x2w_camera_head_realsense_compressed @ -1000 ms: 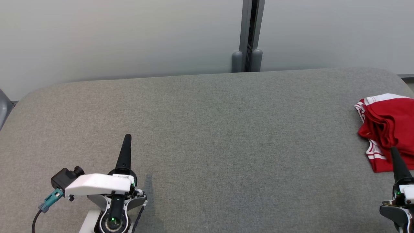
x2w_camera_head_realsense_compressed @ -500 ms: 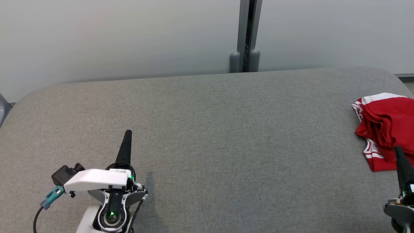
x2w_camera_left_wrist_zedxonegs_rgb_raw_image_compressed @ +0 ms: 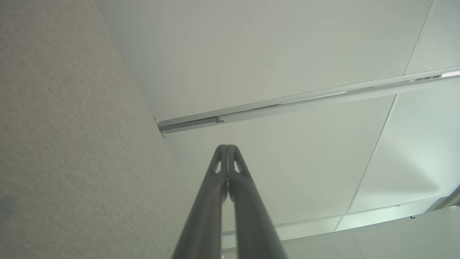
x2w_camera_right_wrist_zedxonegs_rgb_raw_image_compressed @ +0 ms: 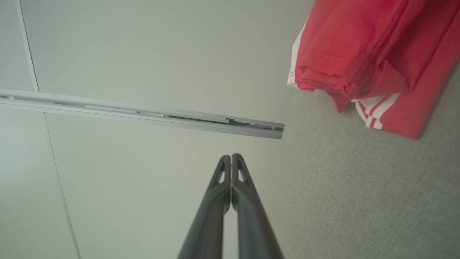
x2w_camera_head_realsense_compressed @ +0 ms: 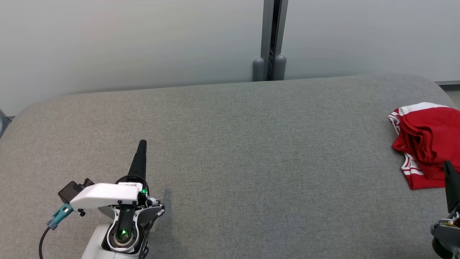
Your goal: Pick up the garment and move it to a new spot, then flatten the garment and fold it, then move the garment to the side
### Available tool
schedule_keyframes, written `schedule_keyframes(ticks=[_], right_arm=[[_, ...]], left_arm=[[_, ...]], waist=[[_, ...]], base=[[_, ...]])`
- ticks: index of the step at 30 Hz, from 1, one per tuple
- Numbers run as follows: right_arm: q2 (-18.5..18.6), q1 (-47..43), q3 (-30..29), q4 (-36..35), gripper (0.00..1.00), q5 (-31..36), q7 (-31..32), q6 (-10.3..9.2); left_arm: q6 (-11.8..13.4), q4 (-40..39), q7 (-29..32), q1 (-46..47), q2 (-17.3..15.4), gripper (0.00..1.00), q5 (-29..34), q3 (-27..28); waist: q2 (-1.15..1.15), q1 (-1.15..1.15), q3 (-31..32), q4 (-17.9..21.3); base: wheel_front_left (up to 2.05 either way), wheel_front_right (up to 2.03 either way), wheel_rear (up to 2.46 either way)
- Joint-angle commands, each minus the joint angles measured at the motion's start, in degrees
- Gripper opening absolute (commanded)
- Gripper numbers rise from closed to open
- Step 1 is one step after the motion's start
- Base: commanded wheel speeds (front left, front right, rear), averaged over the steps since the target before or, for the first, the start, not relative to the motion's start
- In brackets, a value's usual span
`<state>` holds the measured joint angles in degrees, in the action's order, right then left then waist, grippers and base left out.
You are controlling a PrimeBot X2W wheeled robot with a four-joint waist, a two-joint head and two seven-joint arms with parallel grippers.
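Garment point(x2w_camera_head_realsense_compressed: 427, 140): red, is being left bunched at the right end of the grey table point(x2w_camera_head_realsense_compressed: 251, 144).
Left gripper point(x2w_camera_head_realsense_compressed: 142, 144): is being held above the table's left part, fingers point(x2w_camera_left_wrist_zedxonegs_rgb_raw_image_compressed: 210, 201) pressed together, nothing gripped.
Right gripper point(x2w_camera_right_wrist_zedxonegs_rgb_raw_image_compressed: 231, 156): is being held near the garment, likewise closed and empty.

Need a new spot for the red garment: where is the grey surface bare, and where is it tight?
The widest bare stretch of the grey surface runs from the left gripper across to the garment, back to the wall. A narrower bare strip lies left of that gripper. Crowded at the right edge, where the right gripper sits near the garment.
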<state>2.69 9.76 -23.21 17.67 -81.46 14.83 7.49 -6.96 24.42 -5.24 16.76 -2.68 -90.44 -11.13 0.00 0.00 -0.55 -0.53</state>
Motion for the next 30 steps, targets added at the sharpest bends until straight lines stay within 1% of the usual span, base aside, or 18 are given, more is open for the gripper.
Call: schedule_keyframes(ticks=[1, 17, 30], right_arm=[[0.6, 0.6, -0.3, 0.1, 0.0, -1.1, 0.6, 0.0], [0.6, 1.1, -2.1, 0.7, 0.0, -7.7, 3.0, -0.01], [0.6, 1.0, -2.0, 0.7, 0.0, -7.5, 2.9, 0.0]], left_arm=[[-0.3, 0.1, 0.2, 1.1, -0.3, 0.0, -1.1, 0.0], [-0.8, 1.2, 1.1, 2.5, -0.4, 0.0, -6.6, -0.3], [-0.6, 1.1, 1.0, 2.4, -0.4, 0.0, -6.5, -0.3]], waist=[[0.0, 0.0, 0.0, 0.0], [0.0, 0.0, 0.1, 0.6], [0.0, 0.0, 0.1, 0.6]], base=[[0.0, 0.0, 0.0], [0.0, 0.0, 0.0], [0.0, 0.0, 0.0]])
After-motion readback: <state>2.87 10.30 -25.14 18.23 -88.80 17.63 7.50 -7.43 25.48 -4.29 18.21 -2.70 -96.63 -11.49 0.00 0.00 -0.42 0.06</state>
